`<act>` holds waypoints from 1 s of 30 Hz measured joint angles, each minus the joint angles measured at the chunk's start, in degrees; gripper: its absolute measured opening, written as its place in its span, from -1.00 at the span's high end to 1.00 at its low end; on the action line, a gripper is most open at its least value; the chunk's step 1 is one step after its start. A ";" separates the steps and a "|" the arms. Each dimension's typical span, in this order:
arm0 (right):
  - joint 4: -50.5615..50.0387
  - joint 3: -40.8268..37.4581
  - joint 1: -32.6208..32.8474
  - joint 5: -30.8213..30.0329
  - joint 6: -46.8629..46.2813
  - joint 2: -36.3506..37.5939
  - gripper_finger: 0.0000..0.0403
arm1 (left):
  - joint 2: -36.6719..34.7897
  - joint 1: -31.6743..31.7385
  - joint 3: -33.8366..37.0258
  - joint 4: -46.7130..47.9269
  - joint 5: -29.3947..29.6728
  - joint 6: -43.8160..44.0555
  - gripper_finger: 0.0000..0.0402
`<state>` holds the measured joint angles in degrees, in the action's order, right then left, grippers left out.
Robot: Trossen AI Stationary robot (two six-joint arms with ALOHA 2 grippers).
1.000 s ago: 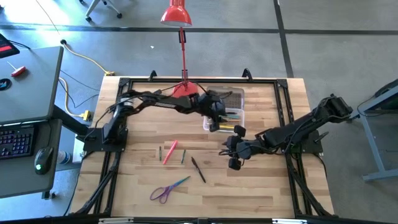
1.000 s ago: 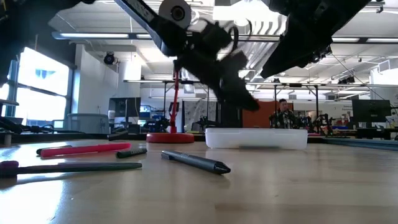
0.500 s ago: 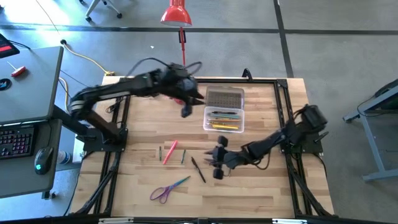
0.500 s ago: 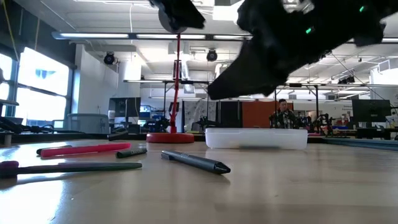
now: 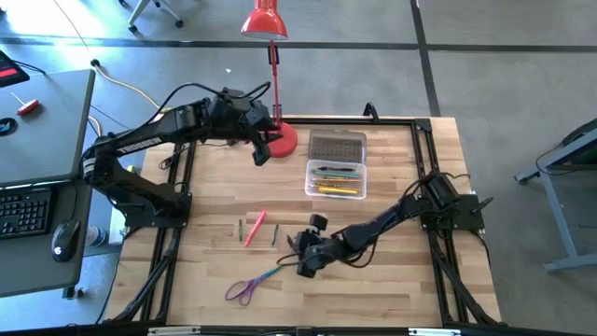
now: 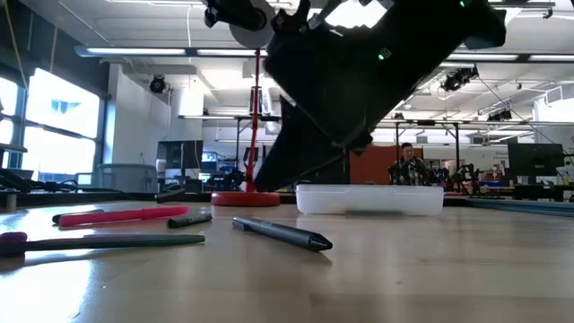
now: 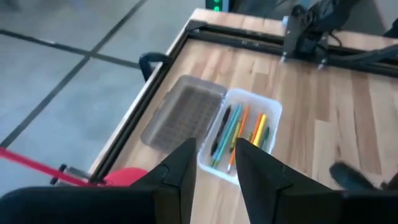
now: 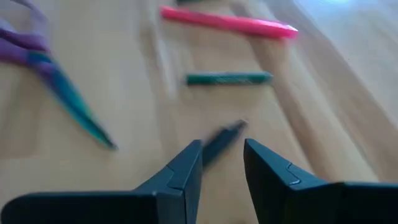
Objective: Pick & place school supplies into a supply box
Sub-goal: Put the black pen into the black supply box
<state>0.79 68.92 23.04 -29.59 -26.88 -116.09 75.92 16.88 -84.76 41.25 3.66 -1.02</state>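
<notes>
Two arms show from above, but only the right gripper (image 5: 305, 264) is near the loose supplies: it sits low over the black pen (image 5: 294, 247), with the purple-handled scissors (image 5: 250, 284) just off to one side of it and the pink marker (image 5: 255, 227) and green marker (image 5: 274, 234) a little beyond. The left gripper (image 5: 260, 154) waits well apart by the red lamp base (image 5: 281, 140), so the right arm is plainly the nearer one. The supply box (image 5: 337, 178) lies open behind the right gripper, farther up the table and clear of its arm.

From table height the black pen (image 6: 282, 233) lies flat, the dark gripper bulk above it.

The left wrist camera looks over its empty, parted fingers (image 7: 177, 171) at the box (image 7: 268, 115), pens already inside.

The right wrist camera settles it: the black pen (image 8: 219, 142) lies dead ahead between the open, empty fingers (image 8: 183, 167), its long axis running slantwise across the gap rather than along it; I judge a straight descent would straddle it
</notes>
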 joint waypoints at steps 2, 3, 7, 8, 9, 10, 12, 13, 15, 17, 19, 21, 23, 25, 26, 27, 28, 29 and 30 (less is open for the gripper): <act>-2.88 1.15 0.01 -0.61 -3.44 -0.61 0.51 | 0.25 0.00 0.01 0.39 0.11 0.04 0.30; -3.19 1.17 0.01 -0.46 -4.91 -0.86 0.51 | 0.40 -0.01 0.01 0.87 0.11 0.04 0.30; -0.84 -0.03 -0.07 1.14 -6.86 -1.45 0.51 | 0.63 -0.02 0.01 1.79 -0.28 0.07 0.30; -0.30 -0.33 -0.04 1.38 -7.32 -1.45 0.51 | 0.57 -0.02 0.01 1.77 -0.28 0.07 0.30; 0.27 -0.49 -0.04 1.64 -7.71 -1.45 0.51 | 0.57 -0.02 0.01 1.78 -0.28 0.08 0.30; 0.27 -0.50 -0.01 1.58 -7.71 -1.45 0.51 | 0.59 -0.02 0.01 1.79 -0.24 0.09 0.30; 0.90 -0.50 -0.03 1.58 -7.58 -1.45 0.51 | 0.61 -0.02 0.01 1.80 -0.02 0.09 0.30; 1.33 -0.50 -0.04 1.63 -7.43 -1.45 0.51 | 0.61 -0.02 0.01 1.79 -0.02 0.09 0.30; 2.39 -0.52 -0.04 2.27 -6.39 -1.45 0.51 | 0.61 -0.02 0.01 1.79 -0.02 0.01 0.30; 3.29 -0.51 -0.07 4.29 -4.02 -1.45 0.51 | 0.61 -0.02 0.01 1.81 -0.02 -0.02 0.30; 3.04 -0.51 -0.05 6.14 -2.91 -1.45 0.51 | 0.59 -0.02 0.01 1.79 0.01 -0.03 0.30; 1.85 -0.52 -0.01 6.00 -2.91 -1.45 0.51 | 0.59 -0.02 0.01 1.79 0.03 -0.04 0.30; 1.69 -0.52 0.00 5.23 -2.93 -1.85 0.51 | 0.59 -0.02 0.01 1.79 0.09 -0.07 0.30; 2.33 -0.52 -0.07 5.34 -3.29 -2.72 0.51 | 0.59 -0.02 0.01 1.81 0.10 -0.11 0.30; 3.60 -0.46 -0.14 5.77 -3.70 -3.35 0.51 | 0.59 -0.02 0.01 1.82 0.09 -0.11 0.30; 4.38 -0.43 -0.17 6.29 -4.14 -3.73 0.51 | 0.59 -0.02 0.01 1.80 0.11 -0.12 0.30; 5.11 -0.37 -0.17 6.87 -4.17 -4.40 0.51 | 0.59 -0.02 0.01 1.82 0.10 -0.16 0.30; 5.69 -0.37 -0.17 7.03 -4.19 -4.85 0.51 | 0.59 -0.02 0.01 1.82 0.11 -0.17 0.30; 5.86 -0.31 -0.15 6.67 -4.04 -5.16 0.51 | 0.59 0.00 0.01 1.84 0.11 -0.17 0.30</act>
<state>6.65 68.61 22.89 -22.92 -30.92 -121.25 76.51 16.88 -84.75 43.09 3.77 -1.19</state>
